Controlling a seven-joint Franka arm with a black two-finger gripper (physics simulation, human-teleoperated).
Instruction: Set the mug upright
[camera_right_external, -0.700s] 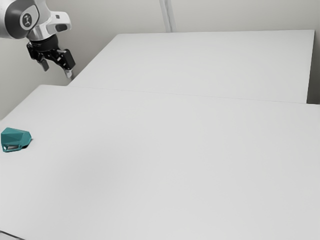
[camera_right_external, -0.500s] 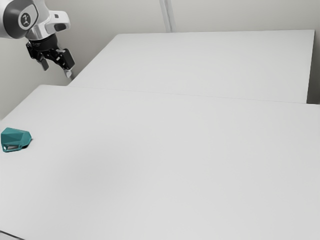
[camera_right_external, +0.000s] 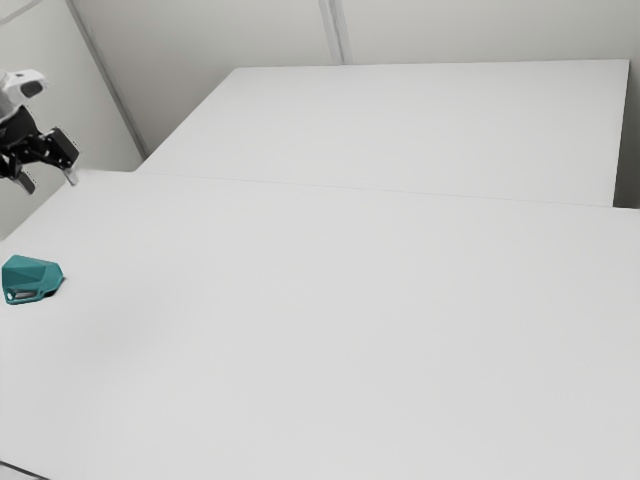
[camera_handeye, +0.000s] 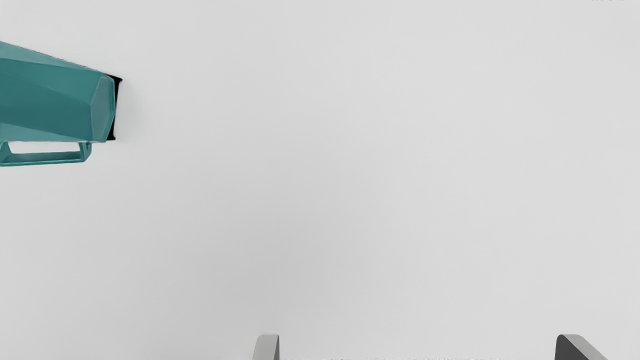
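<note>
Exterior view, mug (camera_right_external: 34, 277): we see it on its side on the desk (camera_right_external: 340, 330), near nine o'clock from the view's centre, so it is not upright.
Exterior view, tool (camera_right_external: 50, 182): it hangs apart from the mug, at about twelve o'clock from it in this view.
Wrist view, fingers (camera_handeye: 267, 349): they stand wide apart with nothing between them; the mug lies beyond them, off to one side.
Wrist view, base (camera_handeye: 103, 109): we take this narrow, flat end as twelve o'clock on the mug, which puts the handle (camera_handeye: 46, 159) at three.
Handling: we judge it stiff and fairly light, its smooth facets slippery, its rim and handle perhaps easy to chip.
Hold: we would straddle the body, one finger toward three o'clock and one toward nine, nearer the wide end; the handle may crowd the three o'clock side, and its thin loop alone could let the mug swing.
</note>
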